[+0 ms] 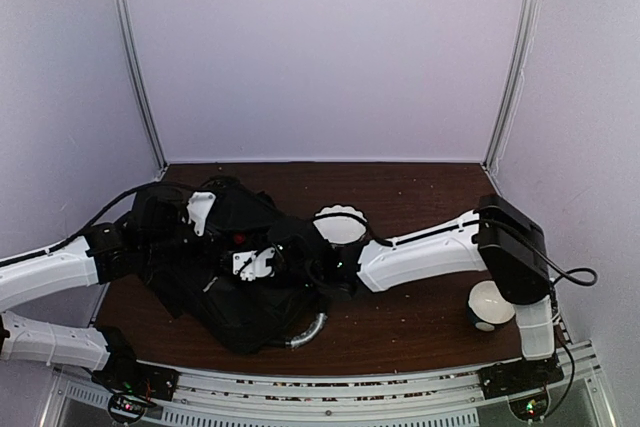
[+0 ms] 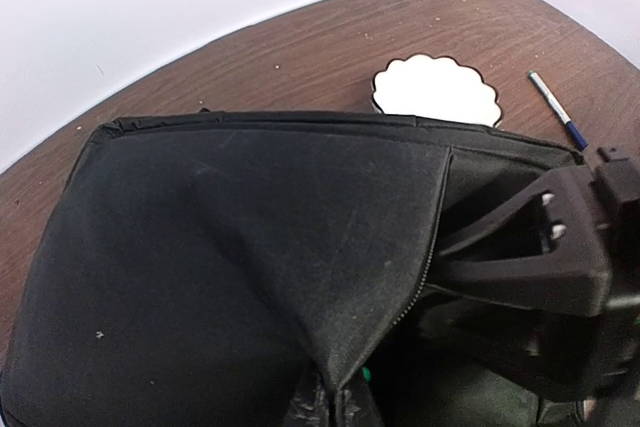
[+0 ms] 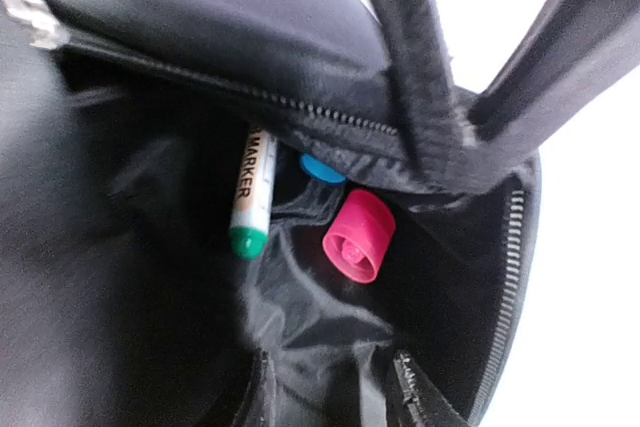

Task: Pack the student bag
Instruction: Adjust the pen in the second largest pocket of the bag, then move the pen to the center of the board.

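Brown table (image 1: 420,197): student bag (image 1: 190,277) lies diagonally, handle (image 1: 312,332) near-right; left fingers (image 2: 312,409) seemingly pinch it, right fingers (image 3: 415,392) spread.

Soft, even light fills the scene, tinting the pale walls (image 1: 330,47) lilac. The student bag (image 1: 200,292) reads as near-featureless black. The left wrist view bows at its edges; in the right wrist view, background blows out white and near fabric blurs.

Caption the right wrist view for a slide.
Inside the unzipped student bag: a green-capped marker, a pink cap and a blue object.
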{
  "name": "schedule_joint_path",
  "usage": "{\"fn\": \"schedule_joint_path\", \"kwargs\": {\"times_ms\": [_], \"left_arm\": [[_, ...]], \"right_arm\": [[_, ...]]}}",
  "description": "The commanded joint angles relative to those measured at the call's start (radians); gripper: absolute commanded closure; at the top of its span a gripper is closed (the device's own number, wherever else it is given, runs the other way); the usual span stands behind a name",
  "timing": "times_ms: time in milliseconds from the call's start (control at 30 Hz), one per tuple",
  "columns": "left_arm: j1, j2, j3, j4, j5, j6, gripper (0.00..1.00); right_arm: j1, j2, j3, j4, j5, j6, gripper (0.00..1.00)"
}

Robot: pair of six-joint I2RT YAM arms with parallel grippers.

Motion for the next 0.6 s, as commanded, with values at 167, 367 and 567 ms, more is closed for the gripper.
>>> {"fn": "schedule_joint_path", "kwargs": {"times_ms": [167,367,567], "left_arm": [[0.002,-0.014,-0.009,0.145,0.016,0.024,1.00],[0.010,-0.021,-0.047,0.190,0.038,-0.008,1.00],[0.014,-0.024,-0.076,0.217,0.041,-0.027,1.00]], "right_arm": [[-0.003,-0.164,-0.018,-0.346,-0.269,0.141,0.73],[-0.018,-0.183,-0.025,-0.407,-0.367,0.208,1.00],[-0.064,-0.183,0.013,-0.440,-0.459,0.377,1.00]]}}
